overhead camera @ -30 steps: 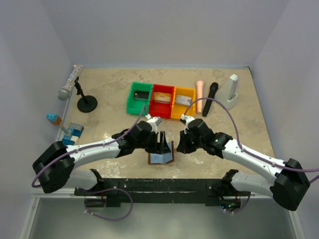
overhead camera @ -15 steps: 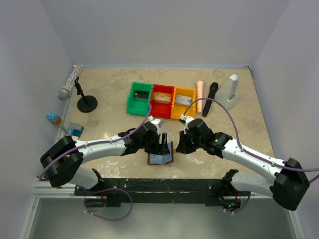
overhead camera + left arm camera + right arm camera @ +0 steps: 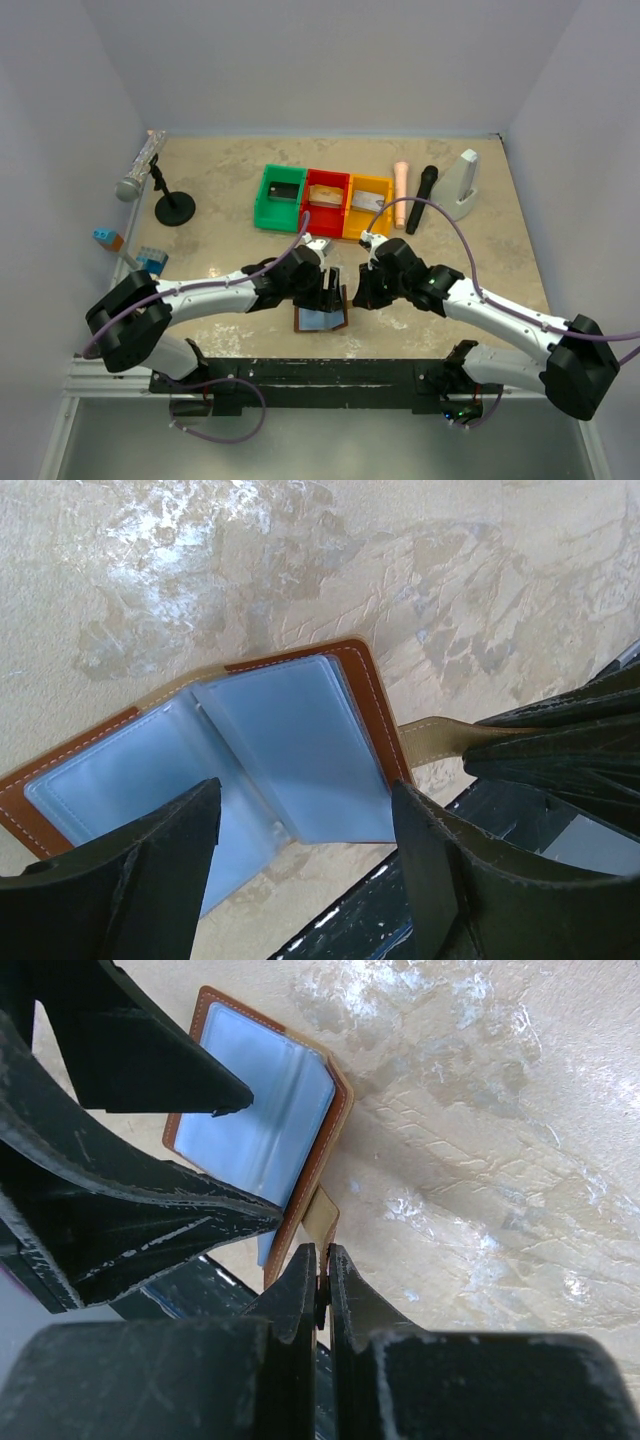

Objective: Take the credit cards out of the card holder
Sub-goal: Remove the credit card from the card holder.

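Now: late stage; card holder (image 3: 320, 318) lies open, lining up, on worktop (image 3: 220, 200) near front edge, btwn both pincers.
L pincer (image 3: 305, 815): jaws wide, hovers over pockets, grips nothing.
R pincer (image 3: 318, 1260): clamped on holder's tan strap (image 3: 320, 1218).
Credit cards (image 3: 326, 196): seem to sit in bins (image 3: 282, 170), well apart; pockets look empty.
Next: prob. check pockets; any card left needs L to nip a thin edge while R pins.

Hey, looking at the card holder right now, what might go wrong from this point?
1. The right gripper pinches only the thin tan strap; it may slip free, letting the card holder shift.
2. The holder lies by the near edge of the table; the open left gripper, coming down, might nudge it off.
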`<move>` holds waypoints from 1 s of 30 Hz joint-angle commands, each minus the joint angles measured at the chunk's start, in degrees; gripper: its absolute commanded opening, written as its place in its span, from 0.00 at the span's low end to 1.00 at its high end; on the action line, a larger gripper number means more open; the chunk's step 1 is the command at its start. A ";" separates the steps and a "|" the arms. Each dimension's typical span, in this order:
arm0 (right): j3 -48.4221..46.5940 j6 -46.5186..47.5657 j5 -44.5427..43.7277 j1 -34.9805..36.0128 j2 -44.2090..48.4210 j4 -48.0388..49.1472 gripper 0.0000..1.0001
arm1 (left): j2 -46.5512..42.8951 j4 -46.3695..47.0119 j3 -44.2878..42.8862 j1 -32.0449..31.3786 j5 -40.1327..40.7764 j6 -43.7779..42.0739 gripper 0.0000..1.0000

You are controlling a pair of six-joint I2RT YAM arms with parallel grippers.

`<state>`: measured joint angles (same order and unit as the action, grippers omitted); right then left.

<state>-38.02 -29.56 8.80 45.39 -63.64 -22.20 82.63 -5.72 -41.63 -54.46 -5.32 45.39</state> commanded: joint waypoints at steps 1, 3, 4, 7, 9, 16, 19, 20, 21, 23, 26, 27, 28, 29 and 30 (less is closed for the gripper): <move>-1.53 -0.06 1.57 0.23 0.27 1.72 0.00 | 1.30 -0.09 -2.85 -0.91 0.93 -0.30 0.73; -1.53 -0.06 1.75 0.23 0.44 1.72 0.00 | 1.83 -0.26 -3.20 -1.09 1.19 -0.39 0.73; -1.53 -0.06 1.84 0.23 0.53 1.72 0.00 | 2.18 -0.43 -3.37 -1.18 1.45 -0.56 0.72; -1.71 -0.15 2.19 0.32 0.79 1.72 0.00 | 2.97 -1.40 -3.81 -1.27 2.24 -0.56 0.70; -1.79 -0.15 2.10 0.32 1.06 1.37 0.00 | 2.98 -1.49 -3.46 -1.35 2.77 -0.39 0.67; -2.06 0.03 1.93 0.23 1.67 0.75 0.00 | 0.78 -3.68 -2.32 -1.35 6.97 -0.39 0.56; -2.15 0.21 1.84 0.23 1.76 0.49 0.00 | -0.80 -4.91 -1.71 -1.35 9.09 -0.47 0.54; -2.15 0.29 1.84 0.23 1.94 0.40 0.00 | -1.24 -5.09 -1.44 -1.18 9.71 -0.39 0.54; -2.23 0.38 1.84 0.23 1.94 0.31 0.00 | -1.68 -5.53 -1.00 -1.27 10.24 -0.39 0.53; -2.23 0.56 1.84 0.23 1.94 0.14 0.00 | -2.99 -5.80 -0.39 -1.27 11.03 -0.12 0.53; -2.50 0.65 1.75 0.23 1.94 -0.13 0.00 | -5.02 -6.41 0.49 -1.18 12.26 -0.12 0.54; -2.41 0.82 1.75 0.23 1.94 -0.22 0.00 | -5.72 -6.85 0.49 -1.18 12.70 -0.12 0.54; -2.50 0.82 1.66 0.23 2.02 -0.30 0.00 | -6.33 -7.20 0.75 -1.18 13.05 -0.12 0.55; -2.50 0.91 1.57 0.23 2.03 -0.48 0.00 | -7.04 -7.64 0.93 -1.09 13.49 -0.12 0.55; -2.50 1.00 1.57 0.23 2.11 -0.48 0.00 | -7.57 -8.08 1.11 -1.00 13.84 0.05 0.56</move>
<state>-38.28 -29.52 10.04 45.39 -62.94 -22.72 78.24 -12.10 -41.32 -55.64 5.26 45.41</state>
